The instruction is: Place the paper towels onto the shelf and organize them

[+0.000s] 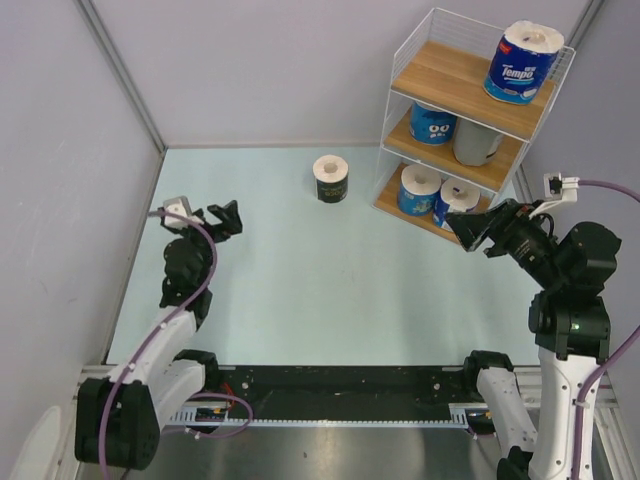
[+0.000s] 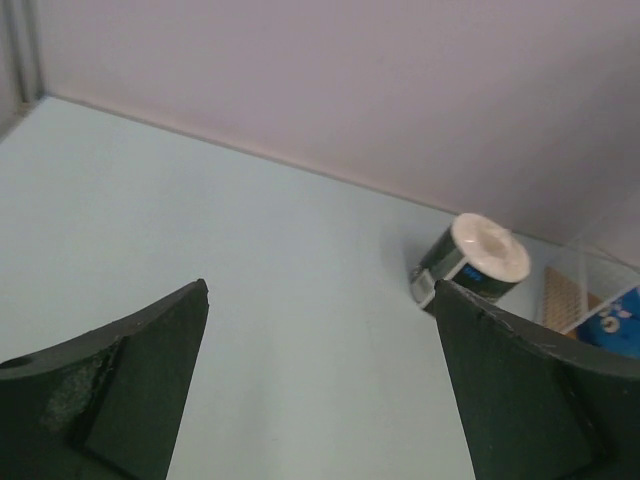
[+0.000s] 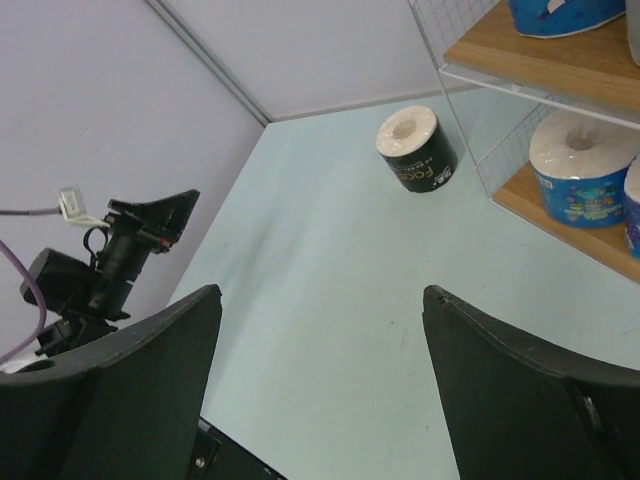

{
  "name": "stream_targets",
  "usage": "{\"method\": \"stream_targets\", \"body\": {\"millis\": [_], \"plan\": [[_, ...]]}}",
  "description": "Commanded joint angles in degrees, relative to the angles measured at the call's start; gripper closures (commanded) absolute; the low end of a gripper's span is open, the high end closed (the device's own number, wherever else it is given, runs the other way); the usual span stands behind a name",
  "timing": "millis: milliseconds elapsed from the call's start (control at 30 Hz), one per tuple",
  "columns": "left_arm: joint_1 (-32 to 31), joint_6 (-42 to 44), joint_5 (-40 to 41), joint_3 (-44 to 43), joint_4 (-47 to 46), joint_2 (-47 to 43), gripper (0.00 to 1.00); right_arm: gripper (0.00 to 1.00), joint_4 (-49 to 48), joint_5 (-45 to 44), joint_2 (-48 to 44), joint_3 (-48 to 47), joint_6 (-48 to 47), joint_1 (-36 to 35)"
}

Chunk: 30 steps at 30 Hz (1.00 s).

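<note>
Left end effector (image 1: 222,218): I see it spread wide, empty.
Right end effector (image 1: 470,228): agape, empty.
Black roll (image 1: 331,179): on counter (image 1: 300,290), at shelf's (image 1: 445,68) 9 o'clock.

A black roll (image 3: 417,148) sits on the table (image 3: 330,270) near the shelf (image 3: 545,62).

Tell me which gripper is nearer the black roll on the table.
Left, by a modest margin. The left gripper sits left of the black roll and nearer the bases; the right gripper is farther off on its right, beside the shelf.
</note>
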<state>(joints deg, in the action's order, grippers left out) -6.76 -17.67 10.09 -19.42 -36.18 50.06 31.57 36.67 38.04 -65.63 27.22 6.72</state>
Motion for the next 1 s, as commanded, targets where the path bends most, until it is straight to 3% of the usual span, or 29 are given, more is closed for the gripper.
{"method": "stream_targets", "body": {"millis": [0,100,267,400,500,533,633,967], "plan": [[2.0,-11.4,-15.9,-9.8,0.4,7.3,0.00,0.14,1.4,0.5,-0.5,0.2,-1.8,-0.5],[3.2,-18.3,-21.6,-14.0,-3.7,15.6,0.00,0.14,3.2,-1.3,-0.7,0.7,-2.9,-1.2],[6.5,-33.3,-39.2,-19.2,-22.9,34.9,0.00,0.14,4.2,-2.2,-1.6,2.7,-3.1,-1.2],[5.5,-41.6,-43.9,-29.4,-30.1,48.2,0.00,0.14,4.0,-2.7,-1.7,4.8,-2.4,-1.2],[1.5,-38.3,-41.6,-38.8,-21.3,52.9,0.00,0.14,4.6,-2.6,-1.7,5.1,-2.8,-1.2],[0.2,-31.3,-40.2,-41.6,-10.8,53.3,0.00,0.13,4.7,-2.8,-1.7,5.4,-3.1,-1.2],[-5.1,-19.4,-30.1,-52.4,7.2,54.5,0.00,0.14,5.2,-3.8,-2.0,6.4,-3.1,-1.2],[-9.3,-7.6,-17.1,-71.3,29.0,62.0,0.00,0.14,3.0,-3.2,-2.4,9.8,-1.3,-1.2]]}}
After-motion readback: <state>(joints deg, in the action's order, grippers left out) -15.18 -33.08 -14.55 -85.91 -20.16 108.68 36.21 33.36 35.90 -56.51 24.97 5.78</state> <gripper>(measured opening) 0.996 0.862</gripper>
